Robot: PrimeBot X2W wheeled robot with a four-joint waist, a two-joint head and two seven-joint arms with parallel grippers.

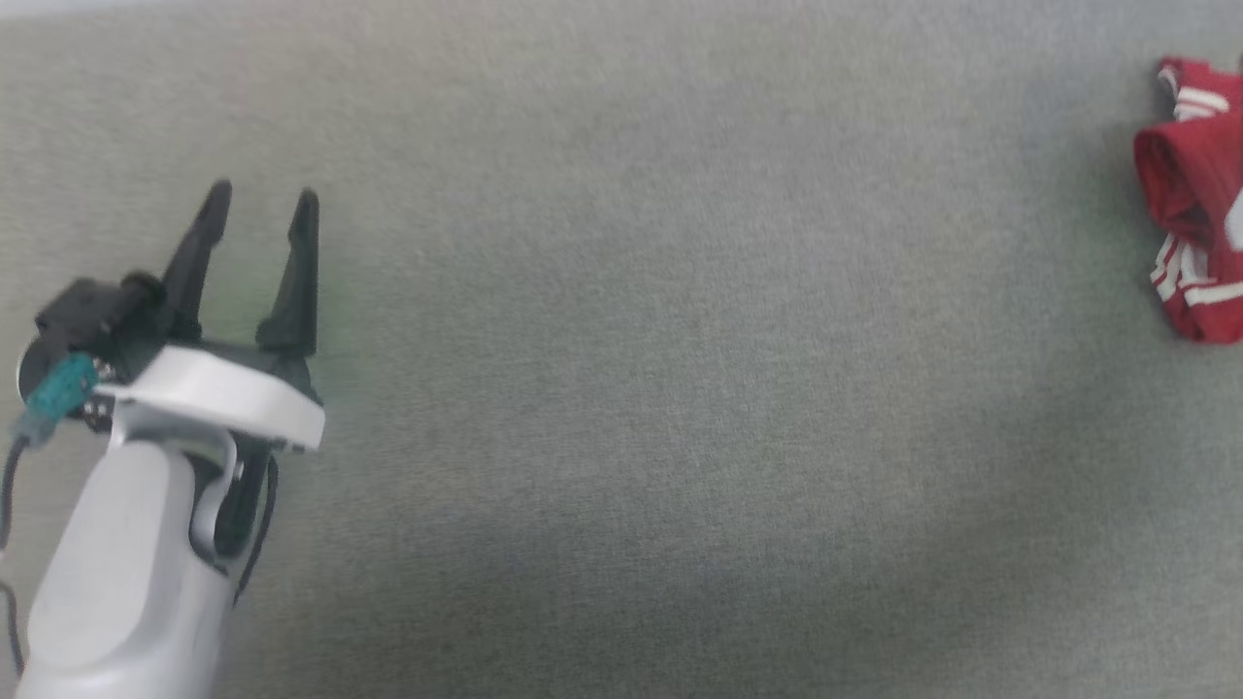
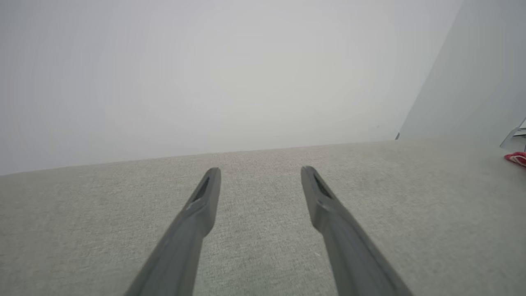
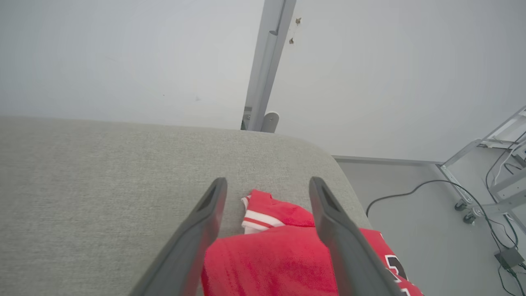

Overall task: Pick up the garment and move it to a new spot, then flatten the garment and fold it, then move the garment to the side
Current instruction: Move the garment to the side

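Observation:
The garment [image 1: 1196,204] is a bunched red shirt with white striped trim, lying on the grey fabric surface at the far right edge of the head view. In the right wrist view the garment [image 3: 267,255] lies below and between the fingers of my right gripper [image 3: 266,187], which stands open above it with nothing pinched; black lettering shows at its right edge. My left gripper [image 1: 262,209] hovers open and empty over the surface at the far left, well away from the shirt. In the left wrist view my left gripper [image 2: 259,172] points at bare fabric, with the garment [image 2: 517,158] a red scrap far right.
The grey upholstered surface [image 1: 631,388] spans the head view. Its rounded corner [image 3: 324,156] lies just beyond the shirt, with floor, a black cable [image 3: 411,193] and metal frame legs [image 3: 468,164] past it. A pale wall and a vertical post [image 3: 265,70] stand behind.

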